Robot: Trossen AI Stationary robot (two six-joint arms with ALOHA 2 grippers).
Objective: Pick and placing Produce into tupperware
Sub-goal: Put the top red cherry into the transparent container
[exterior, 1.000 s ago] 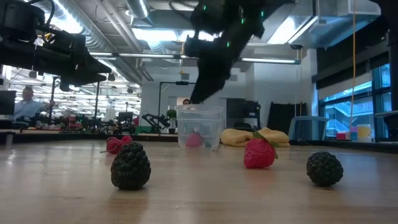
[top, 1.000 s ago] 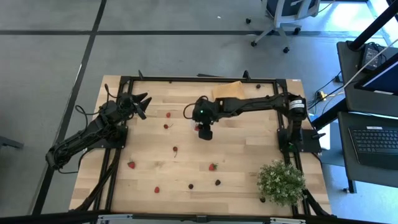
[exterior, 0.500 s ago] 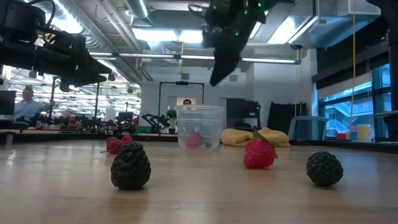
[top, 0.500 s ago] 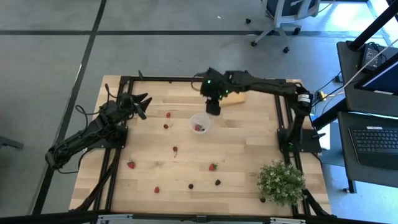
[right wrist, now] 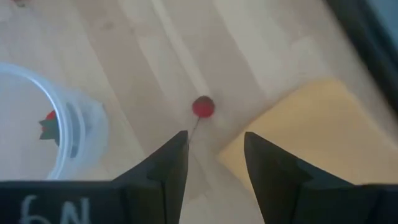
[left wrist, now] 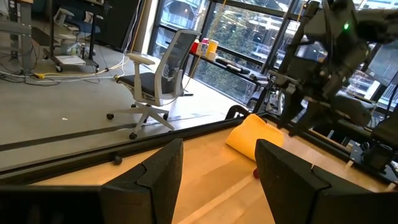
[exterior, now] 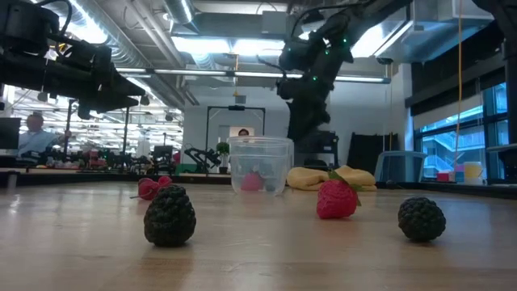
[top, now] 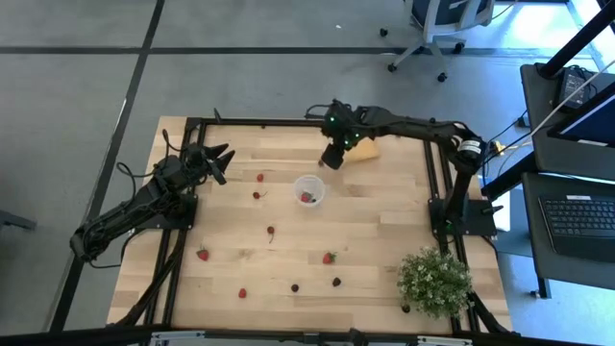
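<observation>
Cup (top: 308, 190) sits mid-table, one strawberry (top: 306, 198) inside, plenty of bare wood all round it. Right gripper (top: 332, 157) hangs above table just past cup on far side, beside yellow cloth (top: 363, 149), fingers parted a bit, holding nothing; small red cherry (right wrist: 203, 106) on wood below it, close to cloth edge. Left gripper (top: 216, 159) parked well off cup's left, near table's left rail, fingers spread, empty. Loose berries (top: 330, 258) scattered on near side of cup, well apart. Bushy plant (top: 434, 281) at near right corner.
</observation>
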